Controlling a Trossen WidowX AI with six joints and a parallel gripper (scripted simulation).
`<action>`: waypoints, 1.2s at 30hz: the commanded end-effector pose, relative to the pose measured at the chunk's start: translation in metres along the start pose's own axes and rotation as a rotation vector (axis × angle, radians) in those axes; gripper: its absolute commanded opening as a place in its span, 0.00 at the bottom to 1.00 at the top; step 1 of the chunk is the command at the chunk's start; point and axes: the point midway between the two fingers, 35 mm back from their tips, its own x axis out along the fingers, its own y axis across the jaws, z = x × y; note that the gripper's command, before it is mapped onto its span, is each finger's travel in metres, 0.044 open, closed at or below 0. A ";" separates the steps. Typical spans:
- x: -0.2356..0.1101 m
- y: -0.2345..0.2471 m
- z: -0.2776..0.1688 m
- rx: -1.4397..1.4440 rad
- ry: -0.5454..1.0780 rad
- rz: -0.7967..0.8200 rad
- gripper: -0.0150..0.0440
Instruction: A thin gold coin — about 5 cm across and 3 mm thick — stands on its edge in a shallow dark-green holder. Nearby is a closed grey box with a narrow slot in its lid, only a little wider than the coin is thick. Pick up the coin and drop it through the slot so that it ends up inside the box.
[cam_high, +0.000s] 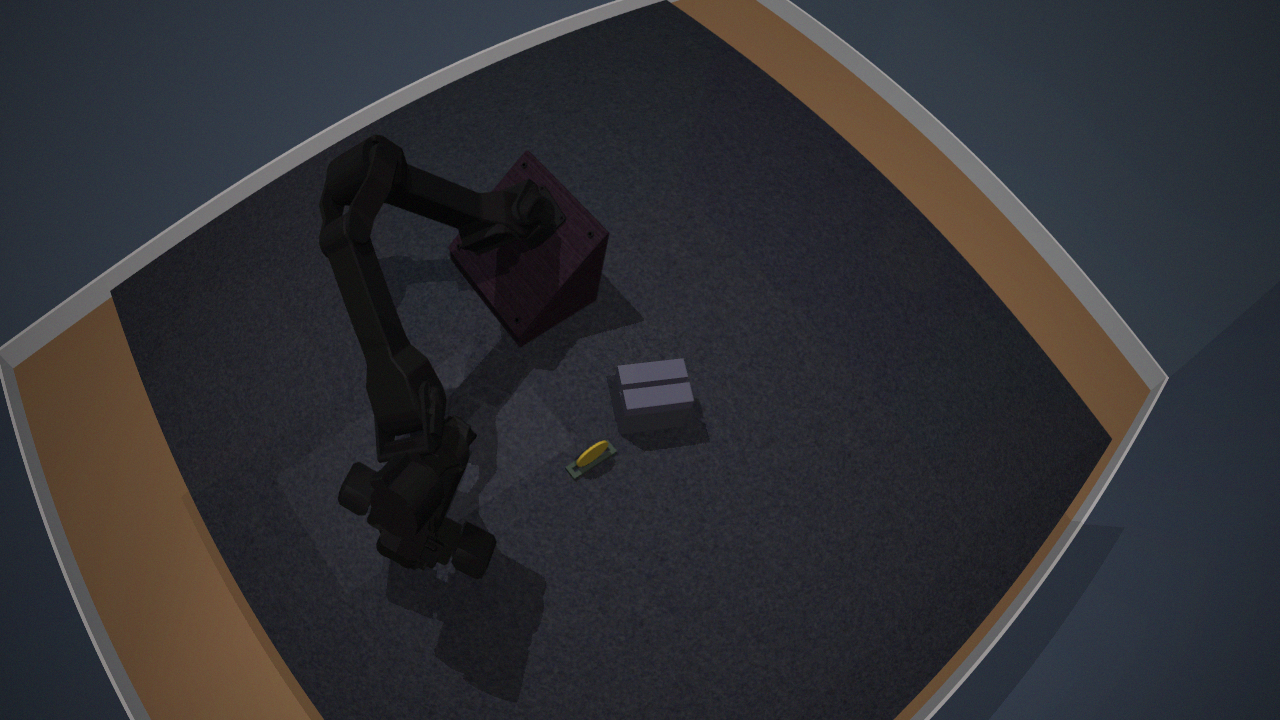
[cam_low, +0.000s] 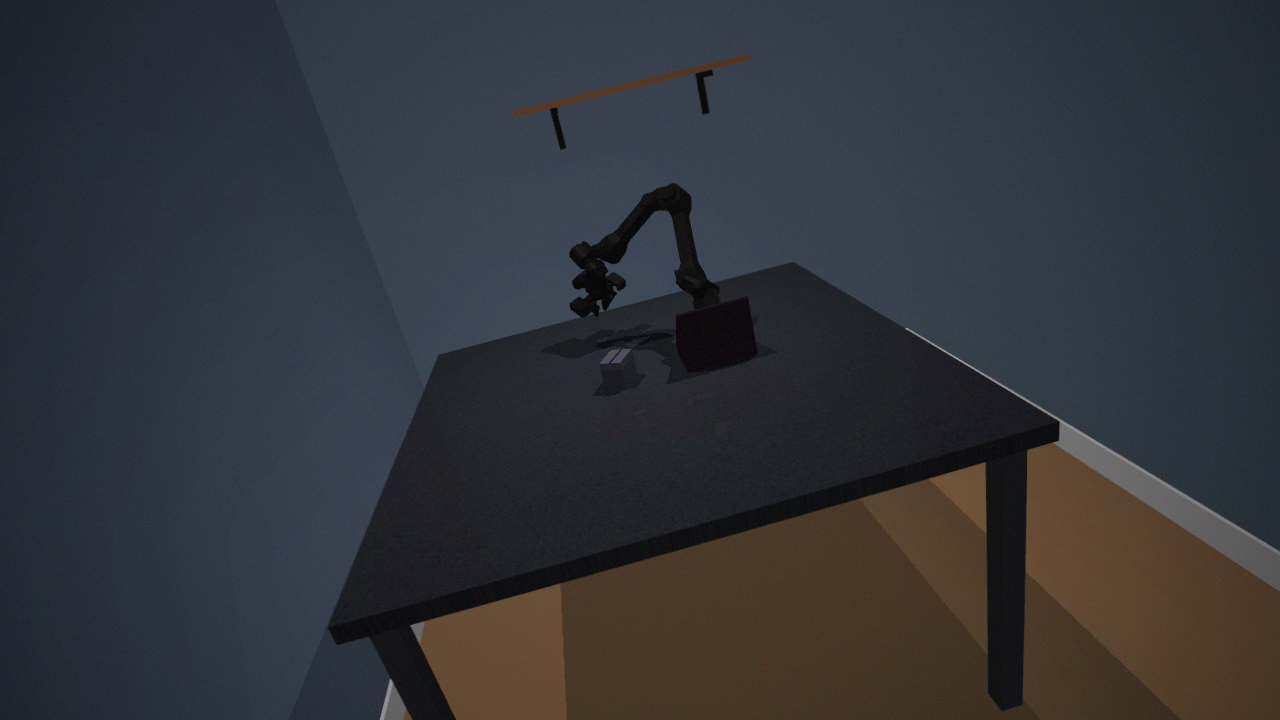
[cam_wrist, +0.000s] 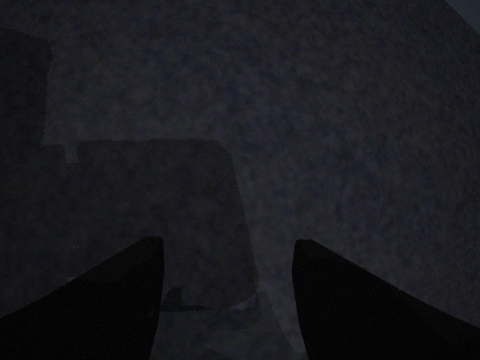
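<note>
The gold coin (cam_high: 592, 453) stands on edge in the small dark-green holder (cam_high: 577, 470) on the dark table. The grey box (cam_high: 656, 398) (cam_low: 616, 368) sits just right of it and further back, with a dark slot across its lid. My gripper (cam_high: 417, 526) (cam_low: 590, 302) (cam_wrist: 228, 255) hangs in the air to the left of the coin and points down at the table. Its fingers stand partly apart with nothing between them. The wrist view shows only bare table and shadows. The coin does not show in the exterior view.
The arm stands on a maroon block (cam_high: 546, 268) (cam_low: 716, 335) behind the box. The dark table (cam_high: 805, 447) (cam_low: 716, 465) ends at edges above a brown floor (cam_high: 107, 501). A wall shelf (cam_low: 626, 86) hangs high behind the arm.
</note>
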 end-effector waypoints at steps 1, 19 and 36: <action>-0.029 0.064 -0.030 -0.451 0.055 0.182 0.53; -0.177 0.145 -0.171 -2.382 -0.065 0.703 0.53; -0.178 0.144 -0.176 -2.449 -0.075 0.714 0.53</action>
